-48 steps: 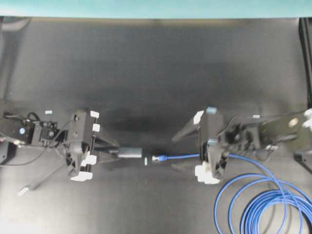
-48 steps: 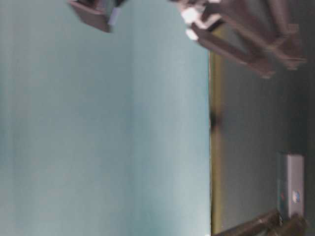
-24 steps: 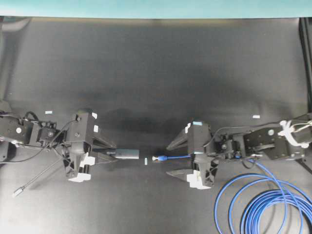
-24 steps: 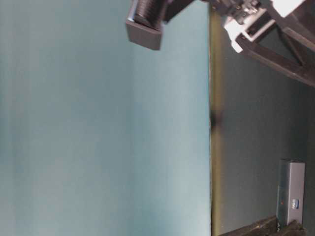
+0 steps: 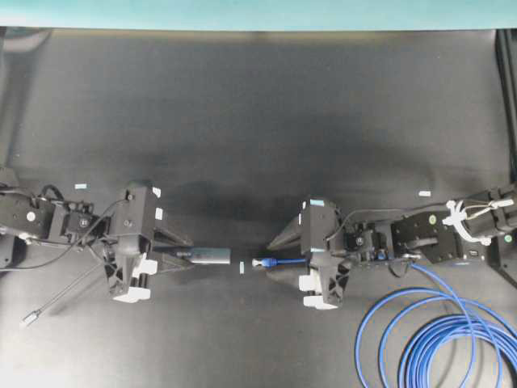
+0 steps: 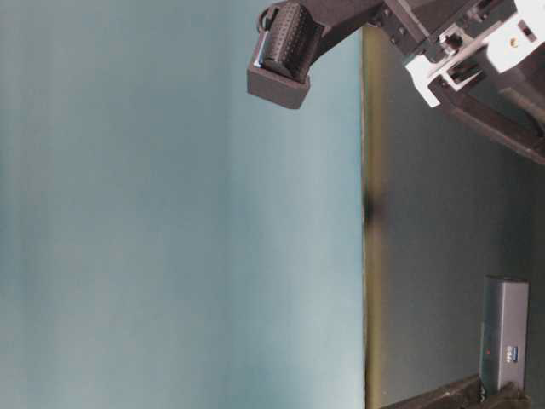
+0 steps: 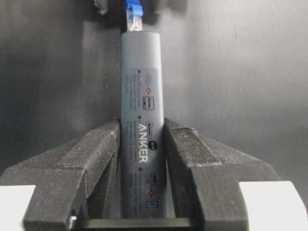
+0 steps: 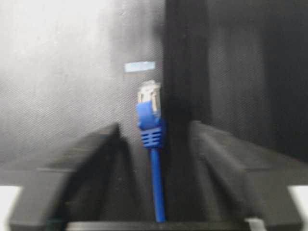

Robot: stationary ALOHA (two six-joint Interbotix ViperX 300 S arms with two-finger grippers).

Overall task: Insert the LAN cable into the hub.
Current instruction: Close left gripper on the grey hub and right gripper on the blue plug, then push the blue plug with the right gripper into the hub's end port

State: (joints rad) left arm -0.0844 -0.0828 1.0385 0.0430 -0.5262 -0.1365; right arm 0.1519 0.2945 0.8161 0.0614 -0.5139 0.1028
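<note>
The hub (image 7: 140,96), a slim dark-grey bar with white lettering, is clamped at its rear between the fingers of my left gripper (image 7: 141,127). From overhead the hub (image 5: 212,256) points right, held by the left gripper (image 5: 184,255). The LAN cable's blue-booted clear plug (image 5: 260,263) lies a short gap from the hub's end. My right gripper (image 8: 154,127) straddles the LAN cable (image 8: 155,183) just behind the plug (image 8: 149,103), with a gap on each side. Seen from above, the right gripper (image 5: 276,260) faces the hub.
The cable's blue loops (image 5: 440,339) lie at the front right. The hub's thin grey lead ends in a silvery plug (image 5: 29,318) at the front left. A small white tape mark (image 5: 241,267) sits between plug and hub. The mat's far edge borders a teal wall.
The right gripper has moved left along the cable towards the plug, and its jaws have narrowed round the cable. The left gripper still grips the hub and has barely shifted.
</note>
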